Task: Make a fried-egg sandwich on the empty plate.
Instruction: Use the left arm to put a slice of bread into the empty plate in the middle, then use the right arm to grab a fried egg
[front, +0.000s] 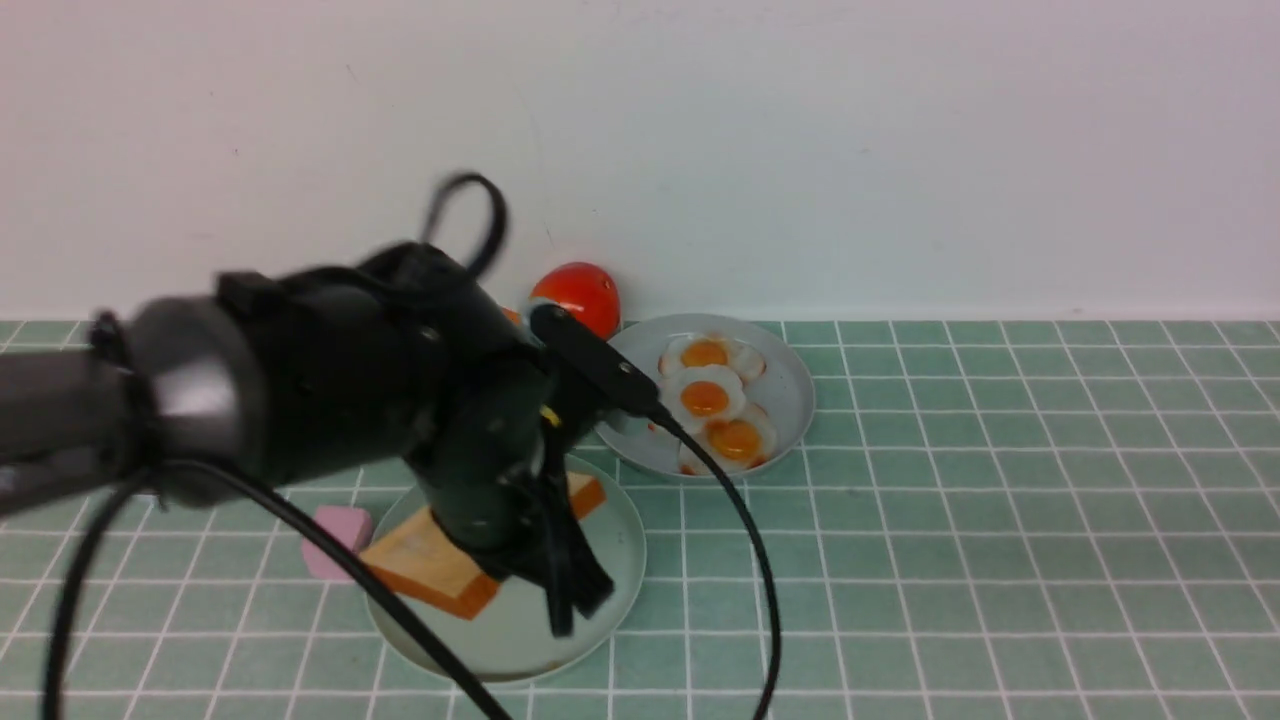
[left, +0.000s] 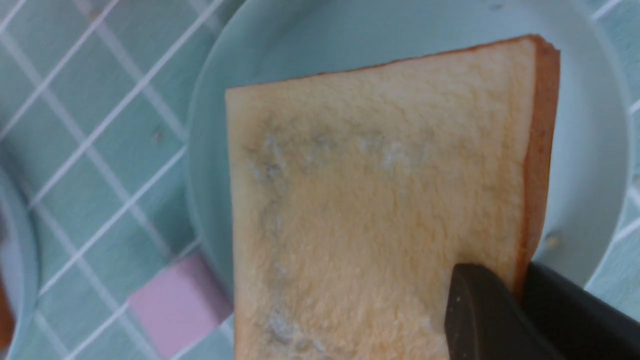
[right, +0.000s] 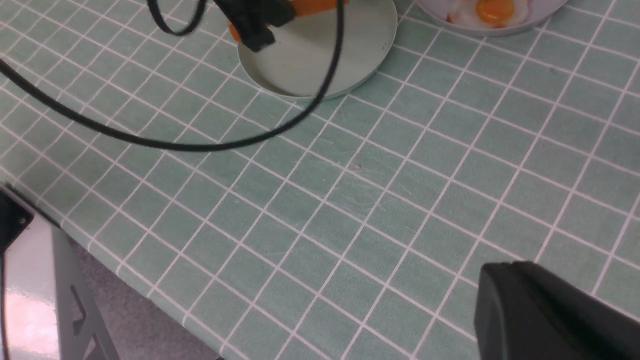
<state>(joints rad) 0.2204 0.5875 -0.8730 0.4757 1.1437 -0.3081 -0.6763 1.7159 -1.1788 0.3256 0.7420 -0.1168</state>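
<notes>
A plain off-white wall (front: 900, 150) is seen rising behind a counter (front: 1000, 560) covered in pale green cloth, printed with a white grid of square tiles. The surface is lit softly and evenly. Past the counter's near edge, a grey floor (right: 145, 320) and a grey metal frame (right: 70, 295) are glimpsed beside a glossy white panel (right: 25, 300).

A lab-style test bench, not a kitchen — tile-print tablecloth (front: 1000, 560), bare white wall (front: 900, 150), toy fried eggs (front: 706, 398).
</notes>
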